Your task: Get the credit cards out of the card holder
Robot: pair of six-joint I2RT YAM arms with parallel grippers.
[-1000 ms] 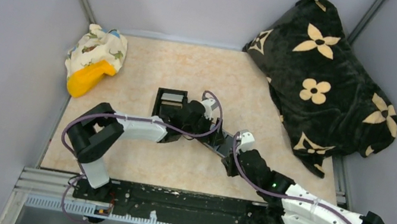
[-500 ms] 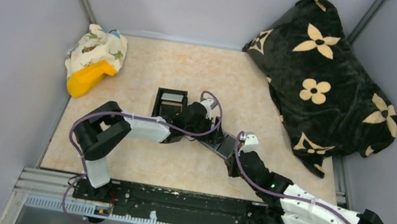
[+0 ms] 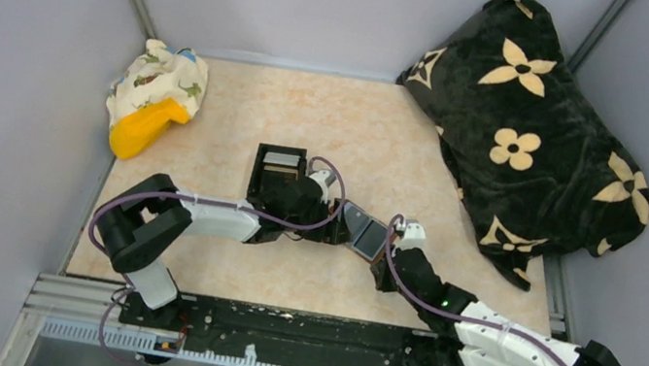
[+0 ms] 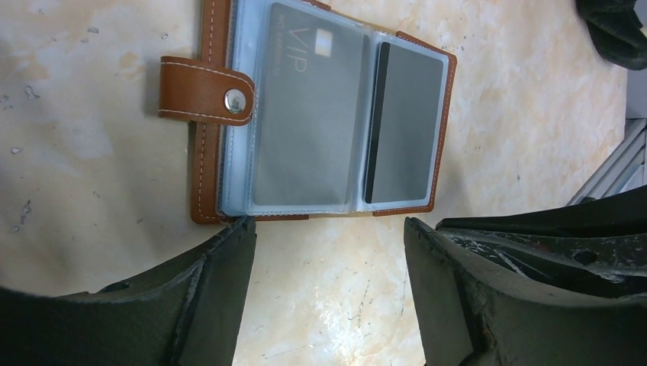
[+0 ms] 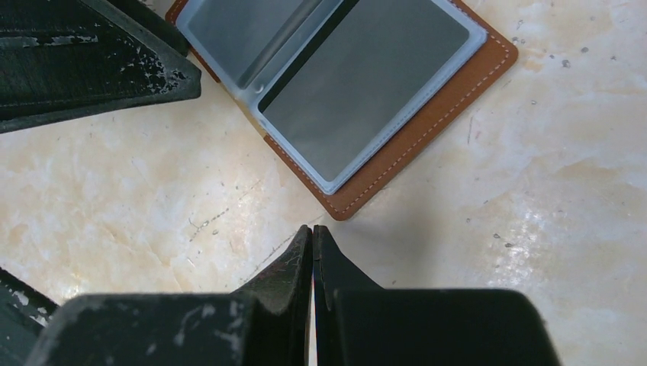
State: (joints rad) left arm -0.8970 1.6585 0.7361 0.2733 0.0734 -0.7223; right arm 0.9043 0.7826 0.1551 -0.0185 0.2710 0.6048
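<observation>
Card holder (image 4: pixel 328 114) is lying spread open and flat on the tabletop (image 4: pixel 91 168), between the two arms' working ends near the middle of the surface, its brown snap tab (image 4: pixel 202 90) hanging loose off one edge. Both credit cards are sitting fully inside their clear sleeves: a grey VIP card (image 4: pixel 305 114) on one side and a second card (image 4: pixel 404 126), showing a dark stripe, on the other. So the opening appears to be done, while pulling out each card is, as I judge it, all waiting to be started.

The left tool (image 4: pixel 328 229) is hovering just beside the card holder's long edge with its fingers standing well apart, gripping nothing. The right tool (image 5: pixel 313 232) is pointing at the opposite corner with its fingers pressed together, empty, and not quite touching the leather.

Compared with a second ago, the left arm is drawing back toward its own side; its wrist was covering the holder in the overhead view, and now the open sleeves are showing plainly there. The right arm is sitting in nearly the same place.
</observation>
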